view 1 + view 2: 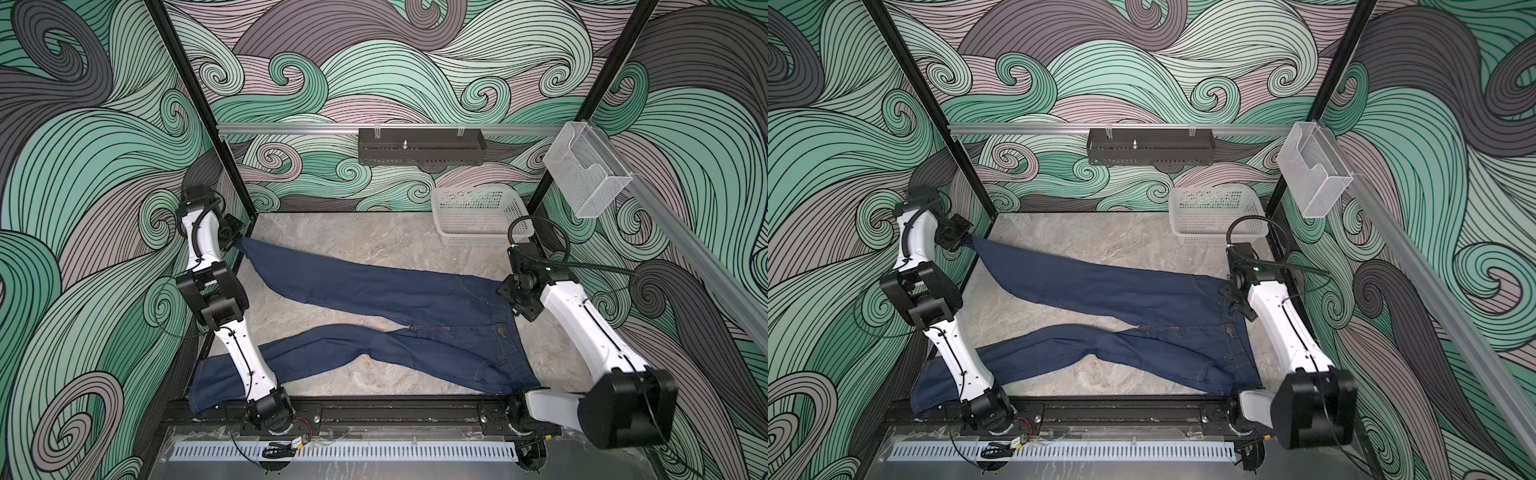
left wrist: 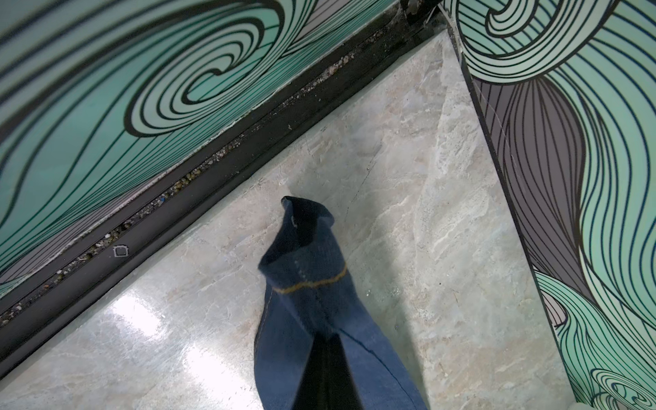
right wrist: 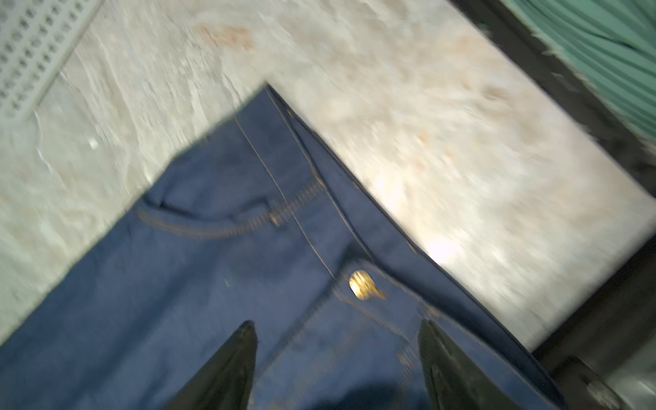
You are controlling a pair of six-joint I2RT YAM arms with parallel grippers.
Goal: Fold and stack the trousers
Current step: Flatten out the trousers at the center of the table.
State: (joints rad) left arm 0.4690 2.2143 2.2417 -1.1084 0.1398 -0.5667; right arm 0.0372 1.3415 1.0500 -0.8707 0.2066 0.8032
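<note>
Pinching one hem point(image 2: 305, 230) of the trousers point(image 1: 374, 291) at ten o'clock, the left gripper point(image 1: 238, 242) holds denim splayed across the table point(image 1: 374, 237); the right gripper point(image 3: 337, 326) hangs spread above the waistband point(image 3: 358, 206) at three o'clock; unanchored, a tug could drag everything.

trousers point(image 3: 198, 269) blurred in right wrist view, leg behind left arm point(image 1: 249, 361)

In both top views the light is even and soft and the picture sharp, with only faint shadows on the tabletop point(image 1: 374, 241). The left wrist view is crisp mid-frame; white glare sits on the glossy stone, and the patterned wall point(image 2: 88, 88) softens and bows toward the frame's edge. The right wrist view is smeared by motion blur, stitching on the trousers point(image 3: 177, 266) streaked, one hot glare patch beside them.
</note>
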